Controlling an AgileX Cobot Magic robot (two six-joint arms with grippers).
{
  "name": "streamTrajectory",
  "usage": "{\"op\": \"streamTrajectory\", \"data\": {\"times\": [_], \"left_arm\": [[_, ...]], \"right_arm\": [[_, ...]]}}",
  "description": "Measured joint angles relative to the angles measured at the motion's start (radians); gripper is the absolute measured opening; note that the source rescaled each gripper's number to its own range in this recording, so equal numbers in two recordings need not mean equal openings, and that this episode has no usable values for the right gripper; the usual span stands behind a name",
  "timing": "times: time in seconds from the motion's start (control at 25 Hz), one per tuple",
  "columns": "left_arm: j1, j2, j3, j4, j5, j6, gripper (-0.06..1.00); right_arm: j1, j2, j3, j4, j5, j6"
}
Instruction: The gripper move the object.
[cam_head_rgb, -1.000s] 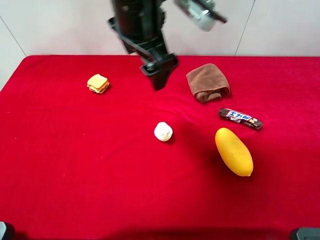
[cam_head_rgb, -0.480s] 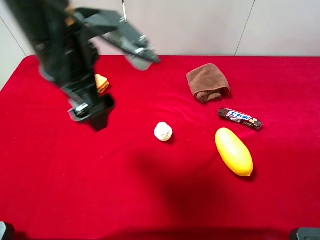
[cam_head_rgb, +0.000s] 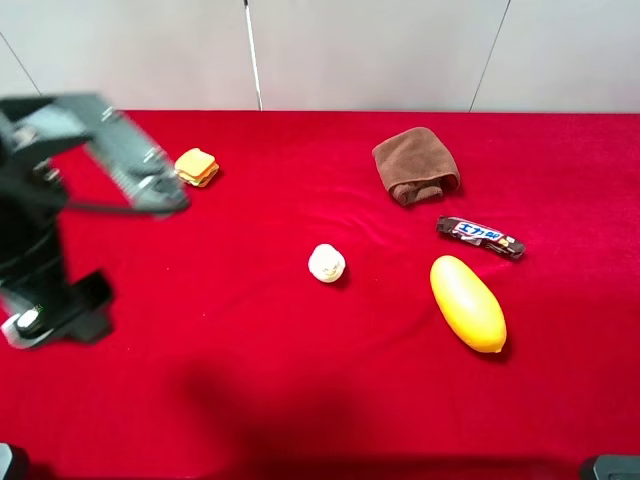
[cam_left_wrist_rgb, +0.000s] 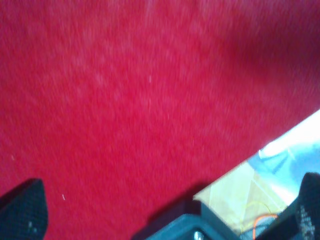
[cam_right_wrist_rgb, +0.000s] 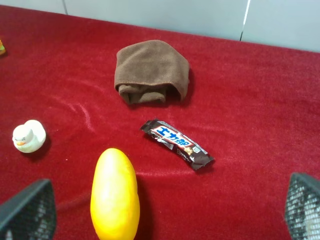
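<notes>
The folded brown towel (cam_head_rgb: 415, 165) lies at the back right of the red table, rumpled and untouched; it also shows in the right wrist view (cam_right_wrist_rgb: 150, 70). My left gripper (cam_head_rgb: 60, 312) is blurred at the far left, well away from the towel. In the left wrist view the left gripper (cam_left_wrist_rgb: 165, 217) is open and empty over bare red cloth by the table's edge. My right gripper (cam_right_wrist_rgb: 165, 212) is open and empty, set back from the towel with the fruit in between. It is out of the exterior view.
A yellow oblong fruit (cam_head_rgb: 467, 302) and a candy bar (cam_head_rgb: 480, 237) lie in front of the towel. A small white duck (cam_head_rgb: 326, 263) sits mid-table. A yellow-orange sandwich toy (cam_head_rgb: 196, 166) is at the back left. Floor shows past the table edge (cam_left_wrist_rgb: 270, 165).
My left arm has swung from the back middle beside the towel to the far left front of the table. The towel and other items have not moved.
</notes>
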Motion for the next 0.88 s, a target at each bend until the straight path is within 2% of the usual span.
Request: {"op": "streamTrajectory", "data": {"times": [0.36, 0.88], "left_arm": [[0.0, -0.261, 0.255, 0.0, -0.015, -0.022, 1.0], [0.0, -0.584, 0.279, 0.0, -0.019, -0.023, 1.0]], "right_arm": [[0.0, 0.0, 0.0, 0.0, 0.0, 0.0], [0.0, 0.0, 0.0, 0.0, -0.001, 0.0]]}}
